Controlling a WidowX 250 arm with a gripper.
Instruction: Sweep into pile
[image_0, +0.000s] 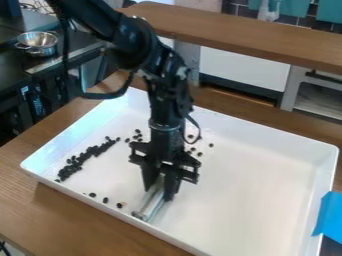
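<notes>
Dark beans (83, 159) make a slanting row at the view's left of the jaws, which, slightly apart, grip a pale bar (152, 202) roughly parallel to it.

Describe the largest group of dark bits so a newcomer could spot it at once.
Find the big white tray on the wooden table. Toward its left corner in the view, a long, slanting band of dark bits lies on the tray floor. Unlike the loose bits scattered elsewhere, these are crowded together.
</notes>
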